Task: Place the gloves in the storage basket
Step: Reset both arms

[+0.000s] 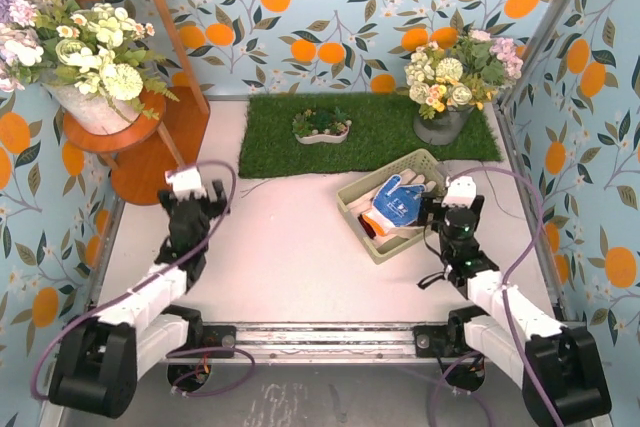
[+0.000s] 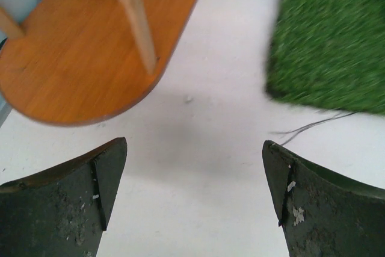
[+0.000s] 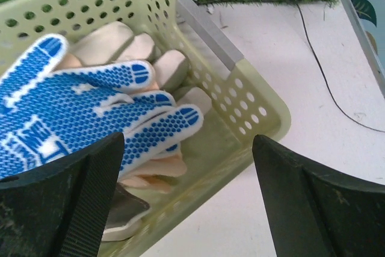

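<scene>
The pale green storage basket lies on the table right of centre. The blue-and-white glove lies on top inside it. In the right wrist view the basket holds the blue-and-white glove, peach-tan gloves under it and a grey-and-cream glove at the near wall. My right gripper is open and empty just above the basket's near right edge; it also shows in the top view. My left gripper is open and empty over bare table, far left of the basket.
A green grass mat lies at the back with a small white dish of plants and a flower pot. A wooden stand with flowers is at the left. Thin cables run on the table. Patterned walls enclose the sides.
</scene>
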Motion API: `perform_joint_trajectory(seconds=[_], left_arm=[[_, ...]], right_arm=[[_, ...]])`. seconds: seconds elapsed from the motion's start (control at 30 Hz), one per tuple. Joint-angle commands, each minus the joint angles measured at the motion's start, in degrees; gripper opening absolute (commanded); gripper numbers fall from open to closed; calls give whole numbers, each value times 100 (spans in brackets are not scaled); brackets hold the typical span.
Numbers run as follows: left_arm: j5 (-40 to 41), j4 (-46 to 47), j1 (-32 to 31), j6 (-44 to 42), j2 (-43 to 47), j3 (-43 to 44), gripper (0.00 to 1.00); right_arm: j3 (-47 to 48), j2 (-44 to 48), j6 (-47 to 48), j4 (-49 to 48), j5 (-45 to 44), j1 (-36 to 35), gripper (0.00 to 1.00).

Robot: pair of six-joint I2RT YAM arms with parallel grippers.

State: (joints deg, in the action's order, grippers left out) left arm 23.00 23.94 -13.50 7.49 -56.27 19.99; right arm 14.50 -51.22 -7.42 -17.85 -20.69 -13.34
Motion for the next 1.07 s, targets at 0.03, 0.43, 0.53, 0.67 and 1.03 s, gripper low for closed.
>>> perform_joint_trajectory(seconds=[0.03,0.43,0.53,0.67,1.03], left_arm=[[-120,3554,283,-614,-719,-1105,97],[-1736,5169,745,-1185,-3284,-498,97],[-1946,5163,1157,-835,-4012,-31,97],[-2051,4597,1455,-547,-3929,131,97],[-2402,4550,1464,-637,-3873,103,97]], right_arm=[[-141,-405,118,-1350,-356,185,85],[142,-3407,412,-3917,980,772,90],[588,-4192,665,-3941,1206,635,91],[723,-4148,520,-3553,1322,773,91],[865,-4133,395,-3247,1687,987,97]])
